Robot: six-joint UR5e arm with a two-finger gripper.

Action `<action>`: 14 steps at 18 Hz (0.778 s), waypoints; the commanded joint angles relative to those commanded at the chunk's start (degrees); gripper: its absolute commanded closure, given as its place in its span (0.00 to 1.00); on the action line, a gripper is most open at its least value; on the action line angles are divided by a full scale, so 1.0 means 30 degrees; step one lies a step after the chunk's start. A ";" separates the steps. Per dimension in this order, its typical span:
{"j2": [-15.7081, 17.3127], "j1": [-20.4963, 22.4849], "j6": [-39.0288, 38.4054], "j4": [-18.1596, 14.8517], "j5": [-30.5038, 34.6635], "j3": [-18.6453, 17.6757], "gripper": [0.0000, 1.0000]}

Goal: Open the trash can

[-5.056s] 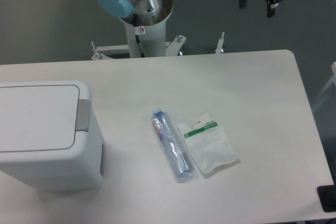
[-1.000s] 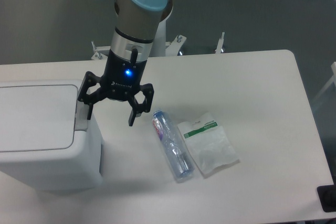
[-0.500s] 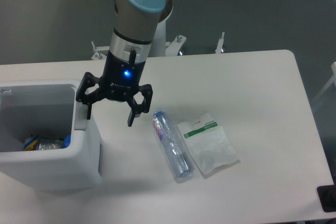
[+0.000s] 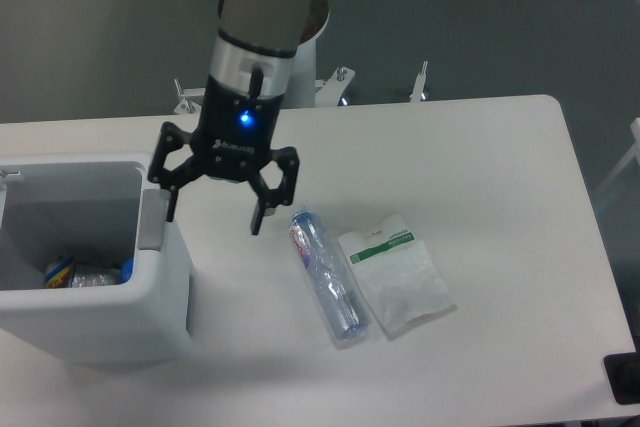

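My tool [image 4: 216, 211] hangs with its fingers spread and gripping nothing, just above the right edge of the trash can [image 4: 95, 322], which sits at the left end of the worktop [image 4: 480, 177]. The can lies to the tool's left in the picture, its grey push tab [image 4: 152, 219] right under the nearer finger. The lid is up and out of sight; crumpled wrappers [image 4: 85, 274] show inside. In my judgement the can is open. A bottle [image 4: 328, 276] and a plastic bag [image 4: 396, 274] lie to the right.
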 joint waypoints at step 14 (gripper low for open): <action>0.0324 0.4603 0.7523 -0.0644 0.5296 -0.0322 0.00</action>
